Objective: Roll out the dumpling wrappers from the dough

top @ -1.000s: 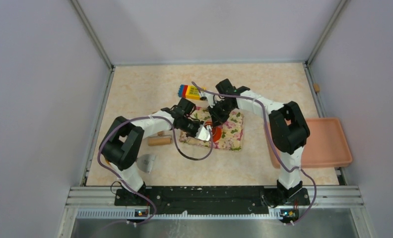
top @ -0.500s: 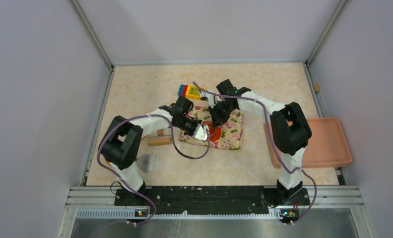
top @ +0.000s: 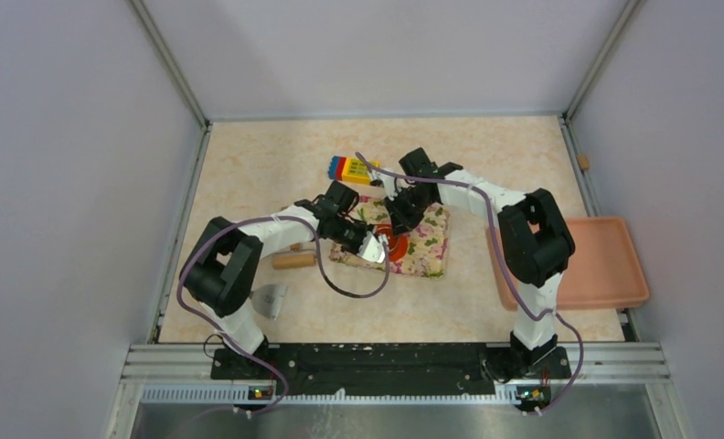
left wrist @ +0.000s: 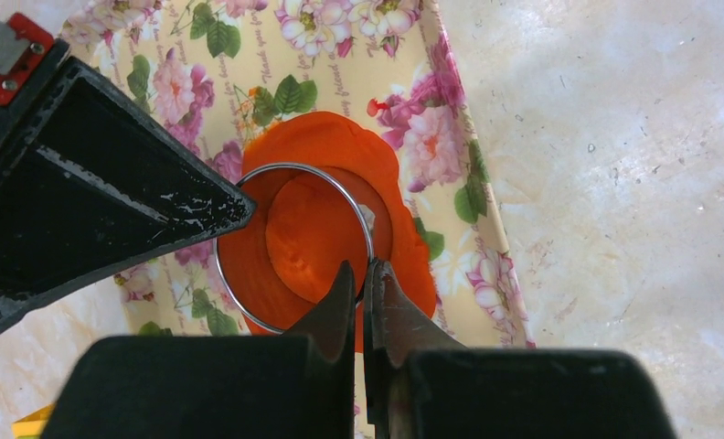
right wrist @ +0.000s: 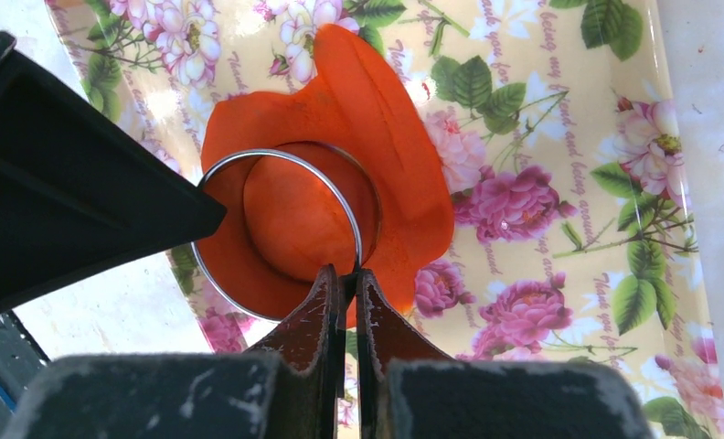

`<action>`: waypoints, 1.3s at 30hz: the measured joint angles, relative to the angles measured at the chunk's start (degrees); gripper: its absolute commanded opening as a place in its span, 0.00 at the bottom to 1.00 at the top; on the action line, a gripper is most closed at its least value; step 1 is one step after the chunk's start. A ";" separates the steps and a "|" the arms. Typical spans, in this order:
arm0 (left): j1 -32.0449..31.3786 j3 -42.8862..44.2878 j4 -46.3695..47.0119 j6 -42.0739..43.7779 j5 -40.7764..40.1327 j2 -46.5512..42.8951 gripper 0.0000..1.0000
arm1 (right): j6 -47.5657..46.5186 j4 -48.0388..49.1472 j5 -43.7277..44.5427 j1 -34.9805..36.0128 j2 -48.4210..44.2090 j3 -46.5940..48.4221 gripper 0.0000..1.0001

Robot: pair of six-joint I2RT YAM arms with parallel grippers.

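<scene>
You're mid-cutout: left gripper point(left wrist: 362, 271) and right gripper point(right wrist: 346, 274) are both pinching shut on the metal ring point(left wrist: 296, 165), which is sitting in the flattened dough point(left wrist: 340, 137) on the floral mat point(left wrist: 322, 27). Next is probably lifting the ring straight up without tearing the dough point(left wrist: 313, 233).

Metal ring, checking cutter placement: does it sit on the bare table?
No, the metal ring stands on the dough, which lies on the floral mat.

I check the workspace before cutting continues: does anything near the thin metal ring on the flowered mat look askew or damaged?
Nothing is spilled or broken. One thing stands out: the thin metal ring sits off-centre on the flat orange clay dough, so its rim reaches the dough's edge on one side, beside the flowered mat's border.
</scene>
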 measured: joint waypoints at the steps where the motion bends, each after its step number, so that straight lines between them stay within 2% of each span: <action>1: -0.42 -0.31 0.55 -0.28 -0.63 -0.20 0.00 | -0.02 0.02 0.00 0.02 0.00 -0.07 0.00; 7: -3.58 -0.87 2.21 -2.08 -4.96 -0.74 0.00 | 0.00 -1.09 0.28 0.00 0.46 0.63 0.00; 19: -6.84 -0.31 1.88 -2.62 -8.04 -0.76 0.00 | 1.07 -10.97 -0.26 -0.07 7.65 12.00 0.00; 31: -9.22 3.32 0.96 -12.59 -10.62 2.12 0.00 | 1.20 -14.38 -0.57 -0.13 10.16 15.91 0.00; 32: -9.38 3.39 1.05 -13.38 -10.99 2.12 0.00 | 0.94 -14.38 -0.63 -0.13 10.14 15.91 0.01; 36: -10.01 3.43 1.36 -16.48 -12.74 1.84 0.00 | -0.39 -14.67 -1.73 -0.26 10.03 16.00 0.20; 39: -10.27 3.43 1.33 -18.32 -13.20 1.60 0.00 | -1.66 -16.24 -3.43 -1.03 10.03 17.07 0.26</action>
